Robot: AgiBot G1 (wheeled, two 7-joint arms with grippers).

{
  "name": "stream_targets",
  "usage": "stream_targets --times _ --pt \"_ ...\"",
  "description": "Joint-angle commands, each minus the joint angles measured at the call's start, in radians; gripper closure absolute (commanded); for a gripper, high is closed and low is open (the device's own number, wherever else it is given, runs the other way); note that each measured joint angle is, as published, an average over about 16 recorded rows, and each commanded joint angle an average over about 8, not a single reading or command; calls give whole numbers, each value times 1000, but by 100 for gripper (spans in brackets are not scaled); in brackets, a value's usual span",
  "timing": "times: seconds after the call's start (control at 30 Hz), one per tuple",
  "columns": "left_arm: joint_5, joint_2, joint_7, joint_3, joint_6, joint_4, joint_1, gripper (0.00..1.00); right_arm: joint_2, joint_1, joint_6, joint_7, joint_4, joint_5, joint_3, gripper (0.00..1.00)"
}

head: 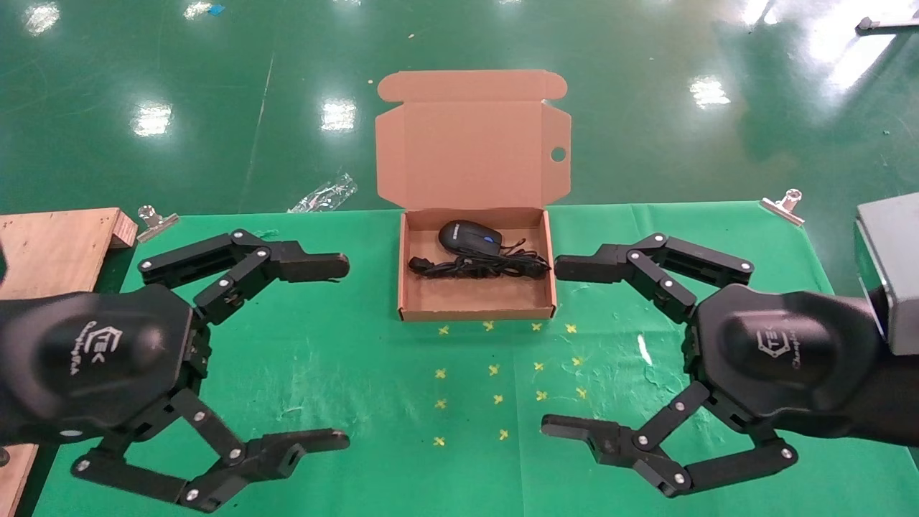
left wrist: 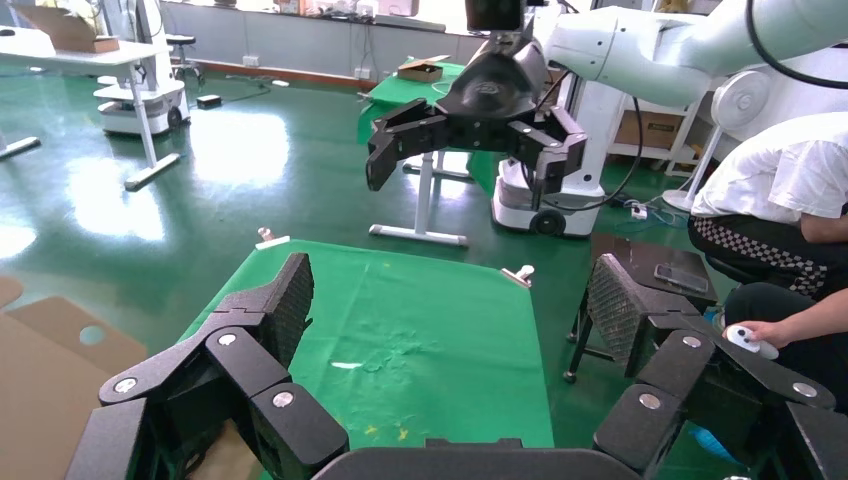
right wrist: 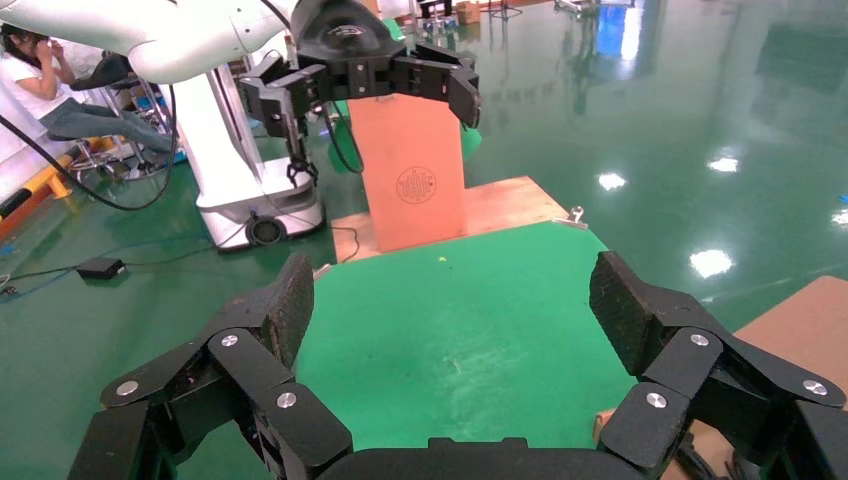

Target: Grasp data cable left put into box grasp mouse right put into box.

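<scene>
The brown cardboard box stands open at the middle of the green table, lid raised. Inside, the black mouse with a blue wheel lies toward the back. The black data cable lies in a bundle just in front of it. My left gripper is open and empty, left of the box. My right gripper is open and empty, right of the box. Each wrist view shows its own open jaws over bare green cloth, with the other arm's gripper farther off: the right one and the left one.
A wooden board lies at the table's left edge. Metal clips hold the cloth at the back corners. A grey block sits at the right edge. Yellow cross marks dot the cloth before the box. A person sits beyond the table.
</scene>
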Motion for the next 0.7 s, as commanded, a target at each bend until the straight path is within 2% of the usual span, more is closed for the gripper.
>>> stream_targets --times 0.03,0.7 --pt "-22 -7 7 -11 11 -7 8 0 0 0 0 0 0 0 0 0" --pt "22 7 -7 11 -11 7 -8 0 0 0 1 0 -1 -1 0 0"
